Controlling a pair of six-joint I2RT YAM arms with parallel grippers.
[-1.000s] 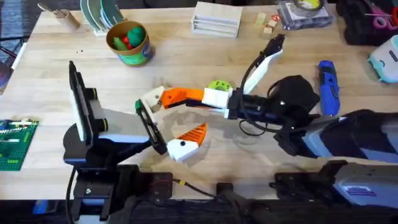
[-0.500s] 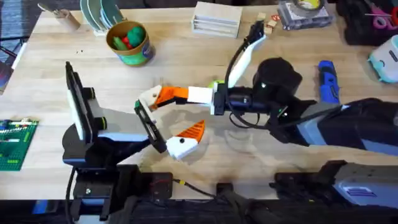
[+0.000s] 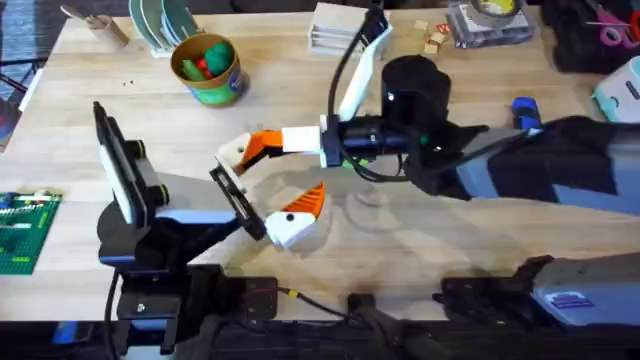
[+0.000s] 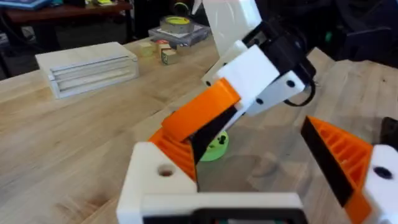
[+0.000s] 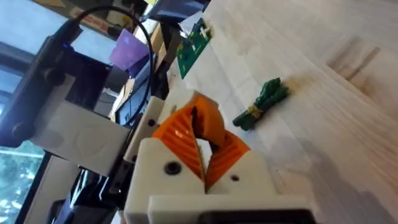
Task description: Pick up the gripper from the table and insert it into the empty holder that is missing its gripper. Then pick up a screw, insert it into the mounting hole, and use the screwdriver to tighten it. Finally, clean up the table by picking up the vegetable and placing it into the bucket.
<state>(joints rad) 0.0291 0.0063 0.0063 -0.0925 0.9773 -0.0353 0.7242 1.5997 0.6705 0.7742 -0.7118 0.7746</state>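
From overhead, the right gripper (image 3: pixel 262 146) reaches across the middle of the table (image 3: pixel 420 250), its orange-tipped fingers closed on the orange gripper tip (image 3: pixel 255 148) and pressing it against the white holder (image 3: pixel 232 154) on the left gripper (image 3: pixel 262 190). The left gripper's fingers stand apart, one white with the orange tip being fitted into it, the other carrying an orange pad. The bucket (image 3: pixel 208 68) sits near the far left of the table with green and red pieces inside. The blue screwdriver (image 3: pixel 527 112) lies at the far right, partly behind the right arm.

In the left wrist view, the orange tip meets the top of the holder (image 4: pixel 157 180), though whether it is seated is hard to judge.

In the right wrist view, the fingers (image 5: pixel 186 140) pinch together around orange plastic, and a green vegetable (image 5: pixel 261 102) lies on the wood nearby.
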